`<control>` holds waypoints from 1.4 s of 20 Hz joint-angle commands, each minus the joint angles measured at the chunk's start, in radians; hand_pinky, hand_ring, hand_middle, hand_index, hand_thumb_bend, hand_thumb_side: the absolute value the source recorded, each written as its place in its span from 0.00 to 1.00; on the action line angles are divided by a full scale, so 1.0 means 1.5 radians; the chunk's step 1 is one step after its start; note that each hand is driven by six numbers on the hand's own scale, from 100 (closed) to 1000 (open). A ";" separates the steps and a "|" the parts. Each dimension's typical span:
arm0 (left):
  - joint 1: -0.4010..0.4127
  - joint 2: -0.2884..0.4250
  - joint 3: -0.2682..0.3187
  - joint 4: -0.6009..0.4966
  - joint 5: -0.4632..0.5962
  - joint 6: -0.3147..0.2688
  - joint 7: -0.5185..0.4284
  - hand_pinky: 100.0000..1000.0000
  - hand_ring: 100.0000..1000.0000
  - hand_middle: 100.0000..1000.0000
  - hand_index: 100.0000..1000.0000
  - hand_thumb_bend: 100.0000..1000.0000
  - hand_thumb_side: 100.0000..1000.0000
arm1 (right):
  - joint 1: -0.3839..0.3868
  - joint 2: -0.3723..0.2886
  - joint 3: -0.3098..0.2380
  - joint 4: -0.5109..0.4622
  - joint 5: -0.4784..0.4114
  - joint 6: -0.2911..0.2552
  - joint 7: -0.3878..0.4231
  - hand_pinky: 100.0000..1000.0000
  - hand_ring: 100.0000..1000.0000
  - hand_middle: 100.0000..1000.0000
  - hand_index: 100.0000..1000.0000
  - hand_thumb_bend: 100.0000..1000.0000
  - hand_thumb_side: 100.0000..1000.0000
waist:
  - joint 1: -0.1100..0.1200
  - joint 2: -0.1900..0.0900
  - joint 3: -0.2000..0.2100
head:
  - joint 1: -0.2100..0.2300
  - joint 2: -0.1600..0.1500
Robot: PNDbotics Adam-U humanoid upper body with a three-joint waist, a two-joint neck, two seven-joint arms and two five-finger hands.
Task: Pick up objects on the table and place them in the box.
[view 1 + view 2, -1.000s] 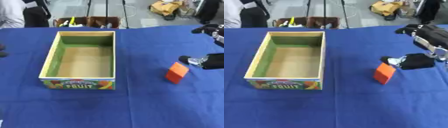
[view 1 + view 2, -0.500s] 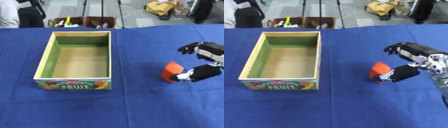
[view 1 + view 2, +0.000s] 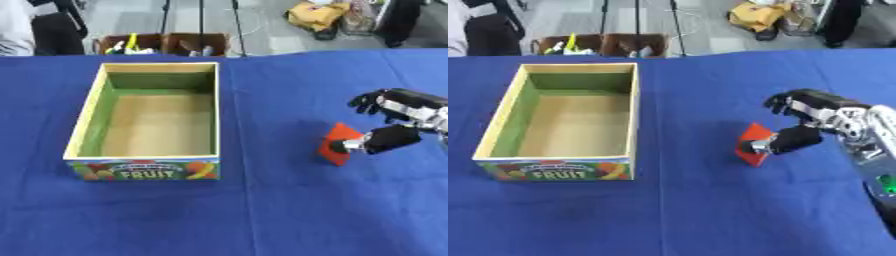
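Observation:
An open cardboard box [image 3: 142, 169] with green inner walls and a "FRUIT" label stands left of centre on the blue table [image 3: 262, 215]; nothing shows inside it. To its right a small orange-red block [image 3: 753, 141] stands tilted on the cloth. My right hand [image 3: 822, 108] reaches in from the right edge. Its thumb [image 3: 387, 139] lies against the block's front side, and its fingers [image 3: 372, 100] arch above and behind the block without touching it. My left hand shows in neither view.
Past the table's far edge sit two brown crates [image 3: 166, 44] holding small items, a yellow bag [image 3: 319, 15] on the floor, and tripod legs. A person stands at the upper left, away from the table.
My right hand has come down and leftward to the block, and its thumb now touches the block's side. The camera has shifted a little; box and block stay in place.

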 commanded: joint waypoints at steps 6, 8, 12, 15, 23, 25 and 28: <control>-0.009 0.005 0.001 -0.013 -0.002 -0.001 -0.002 0.54 0.58 0.52 0.62 0.00 0.89 | -0.024 0.001 0.007 0.053 0.013 0.010 -0.018 0.67 0.83 0.77 0.91 0.53 0.62 | -0.004 -0.008 0.003 | -0.003 0.000; -0.009 0.005 0.002 -0.013 -0.002 -0.001 -0.001 0.54 0.58 0.52 0.62 0.00 0.89 | -0.024 0.004 0.010 0.063 0.015 0.009 -0.018 0.66 0.82 0.77 0.90 0.53 0.62 | -0.004 -0.008 0.004 | -0.003 0.000; -0.009 0.005 0.002 -0.013 -0.002 -0.001 -0.002 0.54 0.58 0.52 0.62 0.00 0.89 | -0.022 0.006 0.013 0.071 0.018 0.003 -0.016 0.66 0.82 0.75 0.88 0.52 0.61 | -0.004 -0.008 0.004 | -0.003 0.000; -0.009 0.004 0.002 -0.013 -0.002 0.000 -0.002 0.54 0.58 0.52 0.62 0.00 0.89 | -0.019 0.007 0.016 0.070 0.019 -0.001 -0.014 0.66 0.82 0.73 0.85 0.52 0.61 | -0.004 -0.008 0.003 | -0.003 -0.001; -0.008 0.004 0.001 -0.013 -0.002 0.000 -0.003 0.54 0.58 0.52 0.62 0.00 0.89 | -0.014 0.008 0.019 0.066 0.033 -0.004 -0.021 0.63 0.79 0.63 0.78 0.50 0.62 | -0.003 -0.010 0.003 | -0.003 -0.002; -0.008 0.004 0.001 -0.013 -0.002 0.001 -0.003 0.54 0.58 0.52 0.62 0.00 0.89 | -0.013 0.008 0.020 0.064 0.039 -0.005 -0.024 0.63 0.78 0.60 0.76 0.49 0.62 | -0.004 -0.010 0.002 | -0.004 -0.003; -0.008 0.004 0.001 -0.013 -0.002 0.001 -0.004 0.54 0.58 0.52 0.62 0.00 0.89 | -0.013 0.009 0.021 0.062 0.043 -0.005 -0.026 0.61 0.76 0.57 0.73 0.47 0.63 | -0.004 -0.010 0.001 | -0.004 -0.004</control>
